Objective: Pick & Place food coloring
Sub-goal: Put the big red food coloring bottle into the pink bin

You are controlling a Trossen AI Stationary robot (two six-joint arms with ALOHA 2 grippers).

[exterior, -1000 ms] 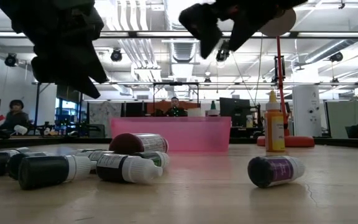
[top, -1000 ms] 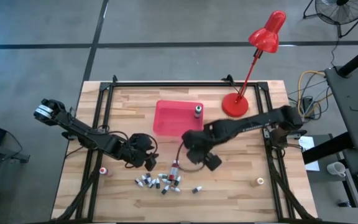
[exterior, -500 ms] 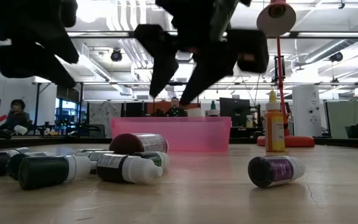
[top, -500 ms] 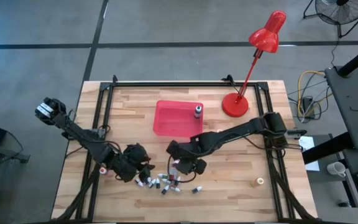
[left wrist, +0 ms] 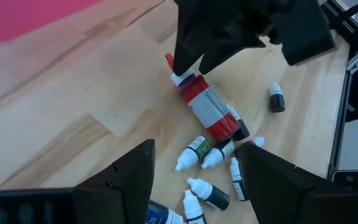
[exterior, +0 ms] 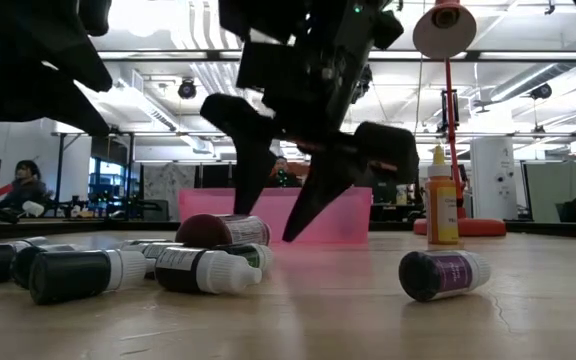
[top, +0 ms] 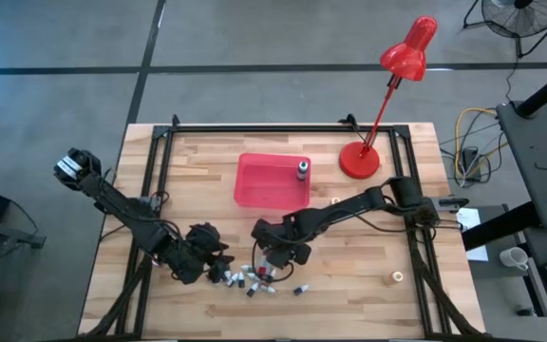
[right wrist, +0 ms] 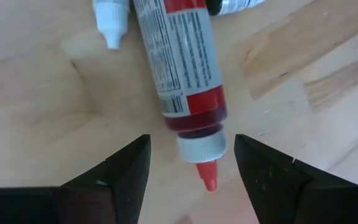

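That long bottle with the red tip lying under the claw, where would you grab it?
Probably across the neck end of the red squeeze bottle, coming straight down from above. It lies flat on the table, and the open right gripper already straddles its white collar and red nozzle, one finger on each side. The bare wood on both sides leaves the fingers room there; small vials crowd the far end.

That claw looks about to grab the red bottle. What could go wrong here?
The right gripper is open around the nozzle end of the lying red tube, so the tube might slip or swing when lifted. Small vials lie against the tube and could get knocked and roll. The left gripper is open close by, so the arms might bump.
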